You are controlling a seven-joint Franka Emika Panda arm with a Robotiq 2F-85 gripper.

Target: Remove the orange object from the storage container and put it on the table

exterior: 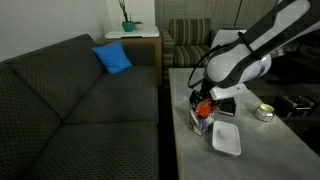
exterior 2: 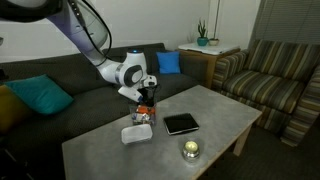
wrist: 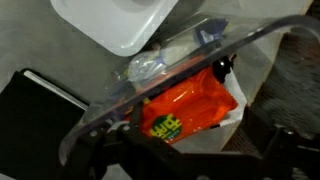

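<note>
wrist view: orange object (wrist: pixel 185 112) lies crumpled inside the storage container (wrist: pixel 150 68), which sits on the table (wrist: pixel 25 40) beside a white tray (wrist: pixel 120 20). reads as a glossy foil packet: probably light, soft, slippery, easily creased. gripper (wrist: pixel 190 150) hangs just above it, jaws spread wide, nothing held. best hold: pinch a raised fold mid-packet, clear of the thin walls, which would likely shift if nudged.

In the wrist view the end effector (wrist: pixel 190 160) is a dark blur cropped by the bottom edge, the white tray (wrist: pixel 120 25) runs off the top, and the print on the orange object (wrist: pixel 185 110) is unreadable. In both exterior views the storage container (exterior: pixel 203 120) (exterior 2: pixel 144 116) is small but visible.
</note>
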